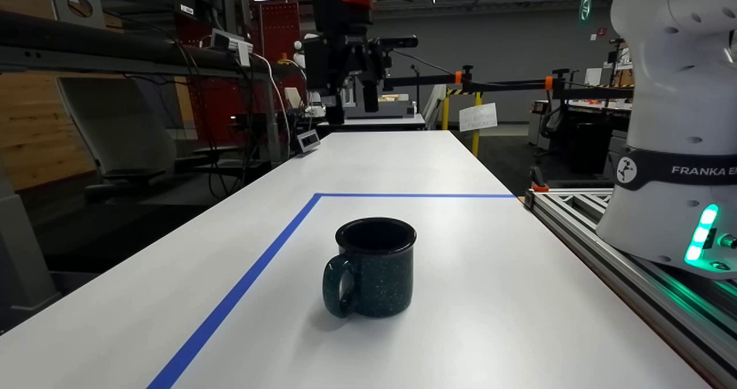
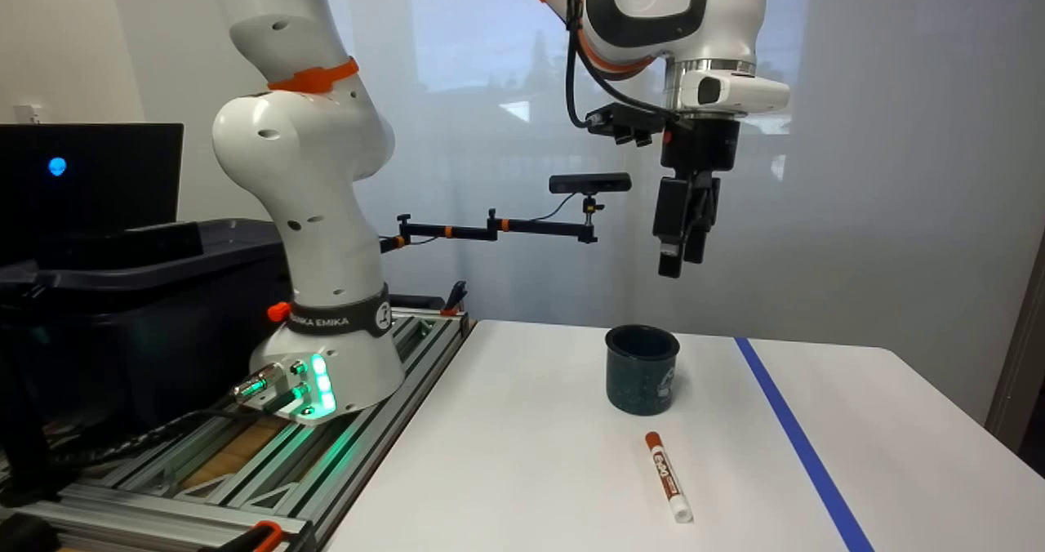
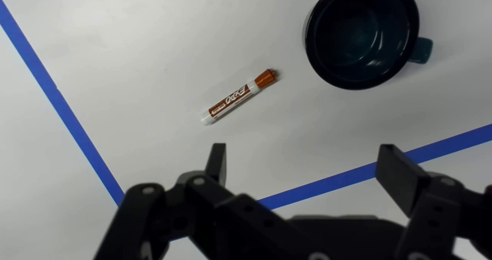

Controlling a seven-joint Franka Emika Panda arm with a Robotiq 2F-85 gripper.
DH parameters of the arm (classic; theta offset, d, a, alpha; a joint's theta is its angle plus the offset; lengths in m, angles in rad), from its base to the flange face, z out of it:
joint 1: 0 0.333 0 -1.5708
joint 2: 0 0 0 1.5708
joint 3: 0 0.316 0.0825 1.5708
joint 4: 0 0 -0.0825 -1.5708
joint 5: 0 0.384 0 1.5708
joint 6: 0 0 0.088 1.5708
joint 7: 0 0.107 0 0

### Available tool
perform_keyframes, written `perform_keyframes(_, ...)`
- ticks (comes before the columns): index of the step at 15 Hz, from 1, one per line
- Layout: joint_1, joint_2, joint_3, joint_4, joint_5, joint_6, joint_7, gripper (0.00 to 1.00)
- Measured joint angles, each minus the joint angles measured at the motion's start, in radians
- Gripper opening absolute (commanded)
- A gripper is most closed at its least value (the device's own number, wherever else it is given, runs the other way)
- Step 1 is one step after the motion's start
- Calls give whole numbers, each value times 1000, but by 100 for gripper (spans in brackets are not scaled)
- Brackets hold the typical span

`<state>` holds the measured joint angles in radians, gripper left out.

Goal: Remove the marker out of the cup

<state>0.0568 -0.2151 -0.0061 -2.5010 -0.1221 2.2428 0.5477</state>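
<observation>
The marker (image 3: 239, 97) lies on the bench (image 2: 522, 454) beside the cup (image 2: 641, 380), not touching it, so the removal looks done. The tool (image 3: 303, 158) hangs above, jaws well apart with nothing between them; any retreat should go straight up, well clear of the cup, with no nudge that might set the marker rolling.

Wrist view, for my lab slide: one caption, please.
Marker lying on the table beside the mug, open claw in foreground.
</observation>
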Motion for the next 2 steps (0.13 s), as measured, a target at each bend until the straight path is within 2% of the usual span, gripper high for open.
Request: perform_keyframes(2,0,0,0,0,0,0,0,100)
